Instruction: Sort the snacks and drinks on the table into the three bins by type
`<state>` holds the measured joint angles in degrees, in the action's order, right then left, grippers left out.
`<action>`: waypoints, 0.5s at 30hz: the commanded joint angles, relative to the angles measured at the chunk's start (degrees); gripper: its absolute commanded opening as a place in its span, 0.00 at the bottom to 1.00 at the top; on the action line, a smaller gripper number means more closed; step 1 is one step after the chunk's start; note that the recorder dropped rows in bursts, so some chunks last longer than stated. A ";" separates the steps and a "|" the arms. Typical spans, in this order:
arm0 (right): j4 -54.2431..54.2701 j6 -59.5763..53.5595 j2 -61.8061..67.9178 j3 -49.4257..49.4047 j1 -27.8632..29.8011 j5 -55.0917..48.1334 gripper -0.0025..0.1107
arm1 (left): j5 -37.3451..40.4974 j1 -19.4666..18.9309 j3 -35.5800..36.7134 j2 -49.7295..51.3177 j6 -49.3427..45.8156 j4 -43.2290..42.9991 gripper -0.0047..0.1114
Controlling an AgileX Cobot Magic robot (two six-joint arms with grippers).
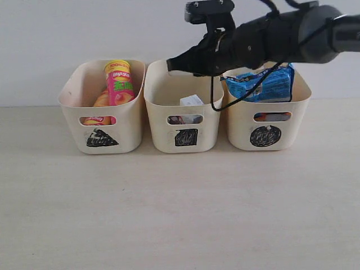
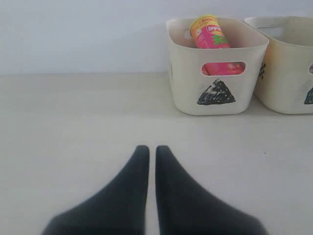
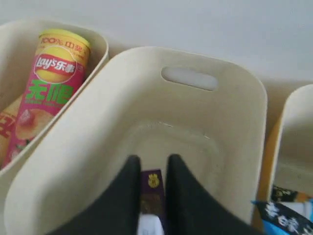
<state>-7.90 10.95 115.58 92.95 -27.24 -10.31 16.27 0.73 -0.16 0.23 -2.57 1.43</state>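
Pink Lay's can (image 1: 119, 84) stands in the triangle bin (image 1: 73, 121), blue bag (image 1: 270, 84) in the circle bin (image 1: 239, 132). Over the square bin (image 3: 230, 137), the right gripper (image 3: 150, 159) shows a narrow gap framing the dark purple carton (image 3: 152, 183); whether it grips, can't tell. Left gripper (image 2: 148, 147) is pressed together, empty.

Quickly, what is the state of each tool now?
Left tool: closed, empty.
Right tool: closing, the small dark purple box carton showing between its fingers.

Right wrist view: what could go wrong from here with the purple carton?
The dark purple carton shows between the right gripper's fingers; I cannot tell if it is gripped, so lifting may pull it out of the square bin.
The arm's hanging cable may snag that bin's rim.
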 commanded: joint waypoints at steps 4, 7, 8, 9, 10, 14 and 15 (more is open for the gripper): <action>-0.78 -10.08 -8.96 0.28 0.37 -21.22 0.03 | -0.21 -0.11 0.16 -0.23 0.34 0.07 0.08; -3.94 -9.88 -13.45 -2.80 0.81 -26.03 0.03 | -0.21 -0.11 0.16 -0.23 0.34 0.07 0.08; -3.94 -9.15 -14.80 -4.31 1.27 -26.03 0.03 | -0.21 -0.11 0.16 -0.23 0.34 0.07 0.08; -3.94 -8.23 -15.87 -5.47 1.84 -25.90 0.03 | -0.21 -0.11 0.16 -0.23 0.34 0.07 0.08; -3.94 -7.43 -17.13 -6.95 2.83 -25.90 0.03 | -0.21 -0.11 0.16 -0.23 0.34 0.07 0.08; -3.94 -6.19 -21.37 -13.02 7.68 -26.27 0.03 | -0.21 -0.11 0.16 -0.23 0.34 0.07 0.08; -3.94 -5.89 -22.43 -14.62 8.73 -26.27 0.03 | -0.21 -0.11 0.16 -0.23 0.34 0.07 0.08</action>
<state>-11.45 4.13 96.17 82.09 -21.72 -36.03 16.27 0.73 -0.16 0.23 -2.57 1.43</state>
